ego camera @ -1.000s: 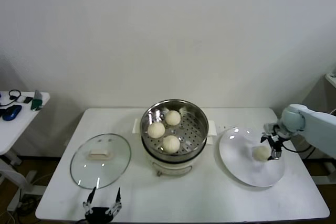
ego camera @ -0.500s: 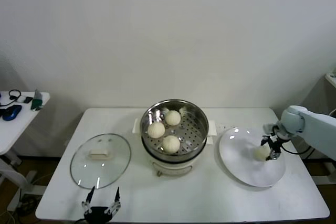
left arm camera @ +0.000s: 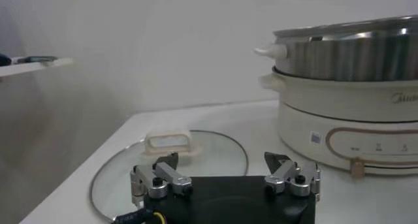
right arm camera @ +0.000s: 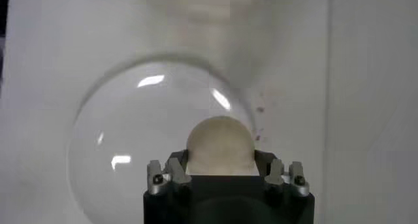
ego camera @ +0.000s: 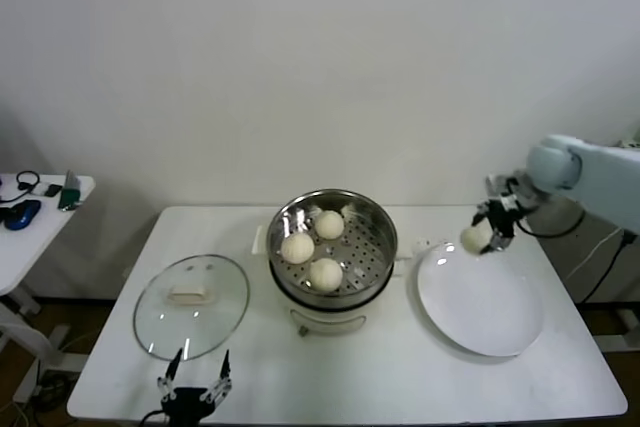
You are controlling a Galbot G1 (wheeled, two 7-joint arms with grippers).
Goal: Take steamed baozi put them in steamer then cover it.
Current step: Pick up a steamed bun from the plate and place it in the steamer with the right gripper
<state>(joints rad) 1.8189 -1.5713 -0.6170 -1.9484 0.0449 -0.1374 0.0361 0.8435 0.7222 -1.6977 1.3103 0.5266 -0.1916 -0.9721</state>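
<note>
The right gripper [ego camera: 484, 231] pinched the last baozi [ego camera: 473, 238] between its fingers, above the white plate [ego camera: 480, 307]. Three baozi lay in the steamer [ego camera: 333, 244]. A soft grip could drop it. The left gripper [ego camera: 193, 387] waited with spread fingers near the cover [ego camera: 192, 305].

A robot test room or lab staged as a kitchen, not a home: a plain white bench [ego camera: 500, 387] stands against a bare white wall [ego camera: 320, 67], cables trail at the right (loose, unhidden), and a side table [ego camera: 30, 237] holds headphones [ego camera: 24, 183] and small gadgets.
</note>
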